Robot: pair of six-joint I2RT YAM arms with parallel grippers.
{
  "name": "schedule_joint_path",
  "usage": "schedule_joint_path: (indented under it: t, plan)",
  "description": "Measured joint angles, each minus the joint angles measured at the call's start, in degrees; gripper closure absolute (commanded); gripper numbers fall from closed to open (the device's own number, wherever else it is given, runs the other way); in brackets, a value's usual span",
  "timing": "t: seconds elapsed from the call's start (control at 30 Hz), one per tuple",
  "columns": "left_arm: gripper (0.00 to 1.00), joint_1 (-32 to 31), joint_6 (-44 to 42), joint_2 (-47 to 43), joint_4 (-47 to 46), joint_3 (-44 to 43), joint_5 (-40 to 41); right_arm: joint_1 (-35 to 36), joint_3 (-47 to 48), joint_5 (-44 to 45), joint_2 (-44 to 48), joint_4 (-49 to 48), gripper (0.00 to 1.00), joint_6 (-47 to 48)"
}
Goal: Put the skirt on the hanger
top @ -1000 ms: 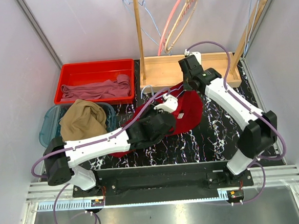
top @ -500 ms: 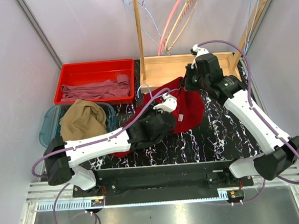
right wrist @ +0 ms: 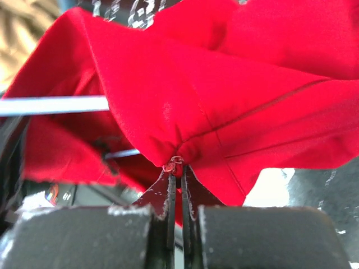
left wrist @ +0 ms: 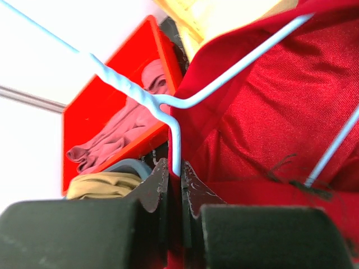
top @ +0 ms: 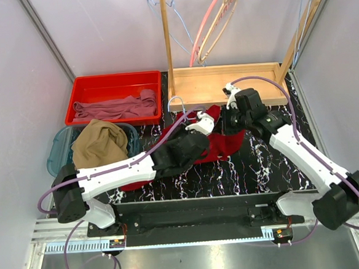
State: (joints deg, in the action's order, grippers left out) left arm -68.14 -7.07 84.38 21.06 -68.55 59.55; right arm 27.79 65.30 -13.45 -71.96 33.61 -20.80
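The tan skirt [top: 99, 145] lies bunched in the blue-grey bin at the left, untouched; its edge shows in the left wrist view [left wrist: 104, 186]. My left gripper [top: 200, 125] is shut on the wire of a light-blue hanger [left wrist: 168, 103], with dark red cloth pinched alongside [left wrist: 175, 171]. The hanger's hook [top: 176, 101] sticks out toward the wooden base. The hanger is threaded into a dark red garment [top: 226, 143] on the marbled table. My right gripper [top: 228, 122] is shut on a fold of that red garment [right wrist: 224, 73], fingertips closed [right wrist: 177, 168]. The hanger wire shows behind it [right wrist: 50, 105].
A red tray [top: 78, 95] at the back left holds a mauve-pink cloth [top: 116, 108]. A wooden rack base [top: 225, 82] stands at the back, with a pink hanger [top: 211, 21], a wooden hanger and more blue wire hangers [top: 180, 17] above. The bin's rim [top: 54, 155] is at the left.
My right gripper has come nearer, away from the wooden base, pulling the red garment with it; the garment is more bunched. My left gripper keeps its hold on the hanger.
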Motion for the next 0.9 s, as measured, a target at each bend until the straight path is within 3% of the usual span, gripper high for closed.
schedule_joint_path:
  t: [0.2, 0.23, 0.33, 0.47, 0.63, 0.8, 0.9]
  plan:
    - [1.00, 3.8, 0.1, -2.7, -1.9, 1.1, -9.3, -0.1, -2.3, -6.1, 5.5, -1.5, 0.98, 0.2]
    - [1.00, 4.7, 0.2, -3.6, -2.8, 1.7, -11.8, -0.1, -2.3, -7.0, 6.1, -1.8, 0.83, 0.3]
    - [1.00, 6.8, 0.5, -7.2, -5.7, 4.4, -19.2, 0.0, -2.3, -8.3, 7.2, -2.0, 0.51, 0.6]
    - [1.00, 7.7, 0.4, -10.8, -8.5, 7.1, -26.3, 0.3, -2.2, -8.0, 8.7, -1.0, 0.40, 1.3]
    - [1.00, 7.8, 0.1, -13.9, -8.7, 9.9, -33.0, 0.3, -1.7, -7.9, 14.7, -1.3, 0.45, 4.3]
    - [1.00, 7.9, -0.3, -18.1, -7.2, 12.6, -41.0, 0.3, 0.7, -14.7, 17.1, -4.8, 0.57, 9.8]
    - [1.00, 7.9, -0.6, -20.6, -5.6, 13.0, -45.6, 0.3, 1.5, -20.3, 15.0, -6.9, 0.59, 12.4]
